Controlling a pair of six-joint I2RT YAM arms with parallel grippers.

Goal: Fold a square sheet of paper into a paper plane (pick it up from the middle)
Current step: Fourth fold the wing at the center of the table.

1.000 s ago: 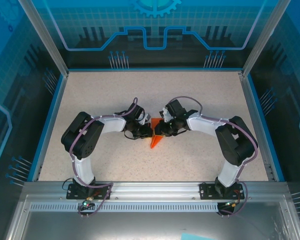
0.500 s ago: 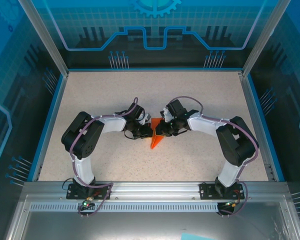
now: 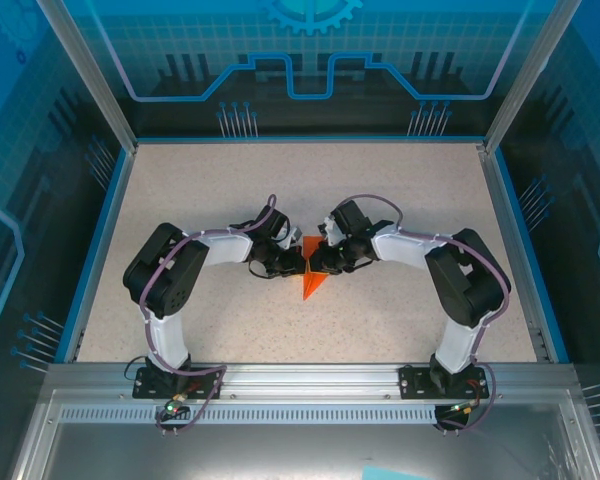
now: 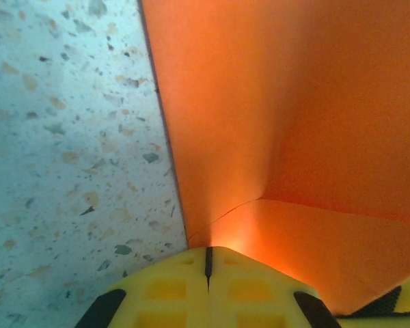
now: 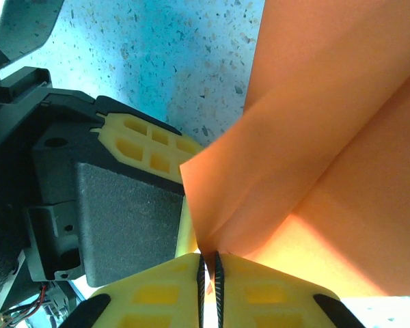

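The paper plane [image 3: 310,281] is a narrow bright orange dart at the table's middle, its point toward the near edge. My left gripper [image 3: 289,262] and right gripper [image 3: 321,260] meet over its middle from either side. In the left wrist view the yellow fingers [image 4: 164,290] are pressed together at the gripper's tip [image 4: 208,253], right where the paper plane's [image 4: 280,116] crease begins. In the right wrist view the right gripper [image 5: 208,260] pinches a folded edge of the paper plane [image 5: 314,143], with the left gripper's finger [image 5: 140,147] just behind the paper.
The speckled table [image 3: 230,190] is bounded by a blue rim [image 3: 95,240] and metal posts. Both arm bases [image 3: 175,375] stand at the near edge. Open tabletop lies behind and to both sides of the grippers.
The right arm's elbow has swung a little left, toward the centre. The left arm and the paper plane have stayed almost where they were.
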